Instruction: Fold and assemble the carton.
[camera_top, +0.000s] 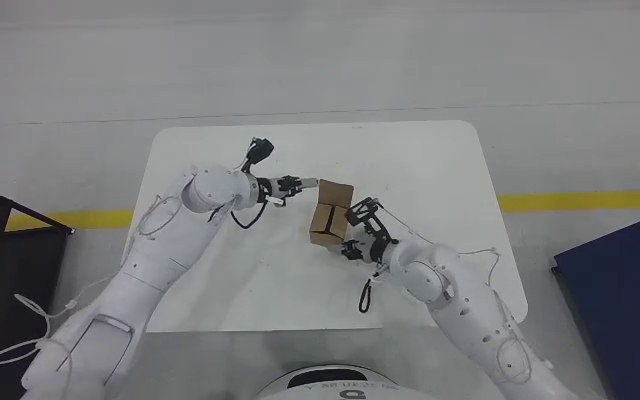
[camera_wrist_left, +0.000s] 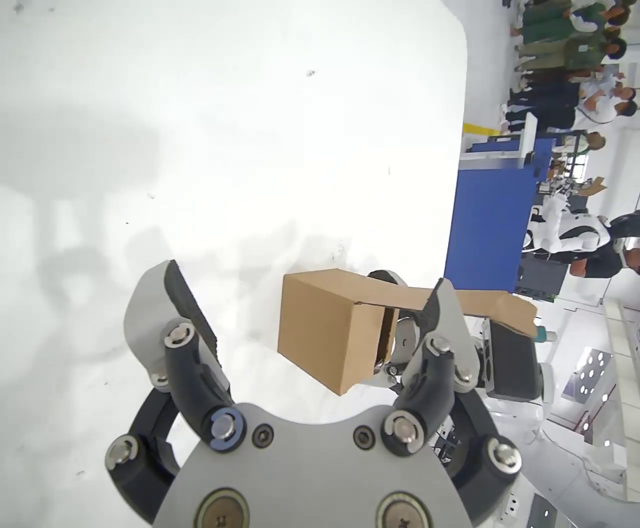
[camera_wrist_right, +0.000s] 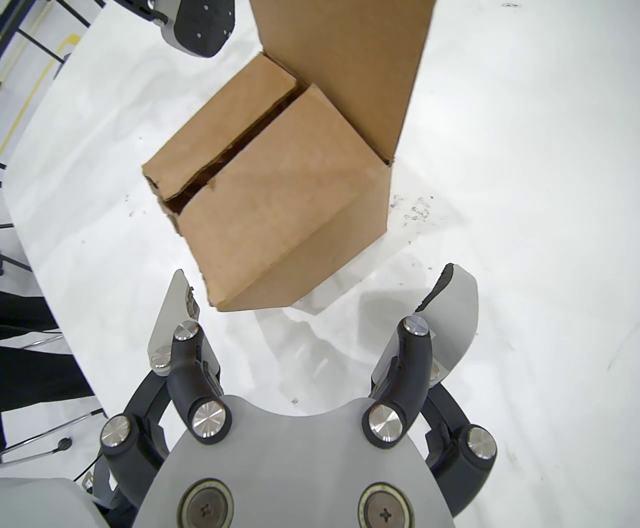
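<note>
Mid-table, between your two grippers: carton (camera_top: 331, 214), brown, resting on the white table (camera_top: 430, 160); neither gripper holds it.
Carton long axis: runs near to far, with the far end swung slightly right.
Closed flaps: two top flaps (camera_wrist_right: 235, 150) lie folded down, with a narrow slit between them running along the long axis.
Open flap: one flap (camera_wrist_right: 345, 65) stands up at the carton's far end, not yet folded over the top.
Left gripper (camera_wrist_left: 305, 280): fingers spread wide, nothing between them. It sits just left of the carton's far end, level with the standing flap. One finger (camera_wrist_left: 440, 320) crosses the flap in the left wrist view; you cannot tell whether they touch.
Right gripper (camera_wrist_right: 315, 277): fingers spread, empty. It sits just right of the carton's near end, with the near corner straight ahead of the gap and no contact visible.
Nearer arm: for the standing flap, your left arm; from your right gripper the flap lies beyond the whole length of the carton.
Deciding relation: the flap hinges at the far end, so closing it likely means pushing it from far toward near, along the long axis, while the right gripper braces the near end.
</note>
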